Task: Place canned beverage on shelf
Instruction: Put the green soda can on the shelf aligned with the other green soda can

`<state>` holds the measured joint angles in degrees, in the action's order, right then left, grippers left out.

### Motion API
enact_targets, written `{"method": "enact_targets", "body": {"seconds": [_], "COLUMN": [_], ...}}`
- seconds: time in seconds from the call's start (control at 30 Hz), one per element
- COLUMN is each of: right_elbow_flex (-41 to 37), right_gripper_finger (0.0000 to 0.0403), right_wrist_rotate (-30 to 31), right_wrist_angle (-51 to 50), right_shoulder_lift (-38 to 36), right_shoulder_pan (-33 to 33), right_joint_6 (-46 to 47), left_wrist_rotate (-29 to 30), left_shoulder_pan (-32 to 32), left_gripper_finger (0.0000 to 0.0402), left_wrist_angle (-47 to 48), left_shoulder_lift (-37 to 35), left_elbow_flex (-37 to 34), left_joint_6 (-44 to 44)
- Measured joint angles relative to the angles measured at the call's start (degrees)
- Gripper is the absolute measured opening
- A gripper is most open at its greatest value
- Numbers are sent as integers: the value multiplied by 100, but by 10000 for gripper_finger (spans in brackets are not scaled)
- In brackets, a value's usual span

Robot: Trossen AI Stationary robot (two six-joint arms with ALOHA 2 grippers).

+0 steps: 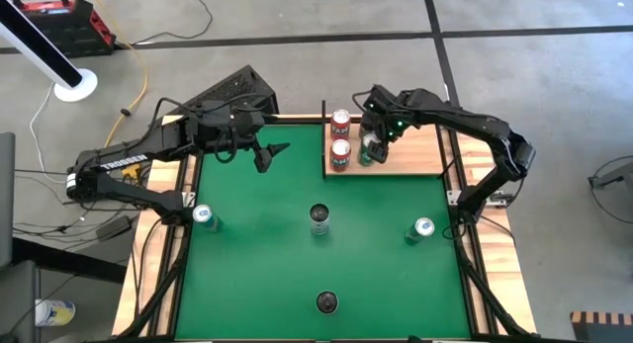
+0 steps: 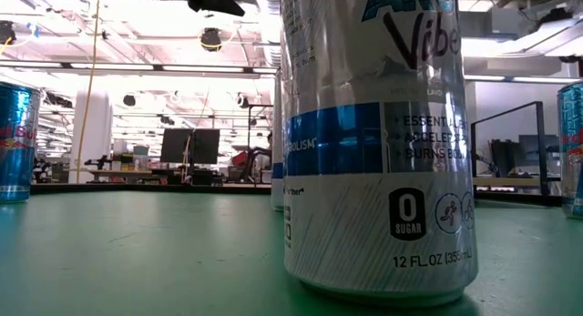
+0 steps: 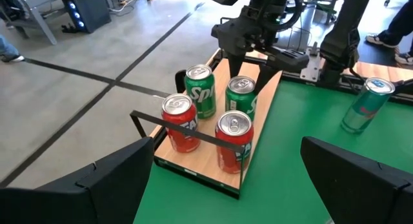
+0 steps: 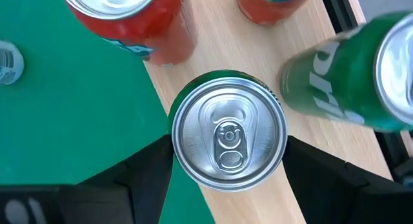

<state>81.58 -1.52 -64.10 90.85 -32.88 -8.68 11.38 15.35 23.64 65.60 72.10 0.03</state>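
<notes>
I am working in what looks like a robotics lab or open industrial workshop. My green felt tabletop (image 1: 257, 264) is standing on a bare concrete floor (image 1: 297, 27) crossed by dark lines, with loose cables (image 1: 40, 116) trailing around it. Across the room, monitors (image 2: 191, 145) are sitting on desks under bright ceiling lights and exposed pipework.

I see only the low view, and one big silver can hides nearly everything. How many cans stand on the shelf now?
Observer: Four stand on the shelf: two red cans and two green cans.
Operator: Where is the right gripper?
Observer: The right gripper is directly above one green can, which stands at the shelf's edge beside the green felt.
Operator: And the left one?
Observer: The left gripper hovers open over the felt, apart from the shelf.
</notes>
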Motion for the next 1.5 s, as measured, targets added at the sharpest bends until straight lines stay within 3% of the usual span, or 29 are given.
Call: {"method": "enact_targets", "body": {"seconds": [0.33,1.13,1.5], "right_elbow_flex": [-7,-24,210], "right_gripper_finger": [302,304,364], "right_wrist_rotate": [127,145,156], "right_wrist_angle": [-19,-13,-73], "right_shoulder_lift": [2,-21,-37], "right_shoulder_pan": [4,-7,-32], "right_joint_6": [659,817,843], "left_wrist_rotate": [-3,-59,-57], "left_shoulder_pan": [0,0,0], "left_gripper_finger": [377,377,377], "left_wrist_angle": [2,4,4], "left_shoulder_lift": [0,0,0], "left_elbow_flex": [0,0,0], "left_joint_6": [86,79,58]}}
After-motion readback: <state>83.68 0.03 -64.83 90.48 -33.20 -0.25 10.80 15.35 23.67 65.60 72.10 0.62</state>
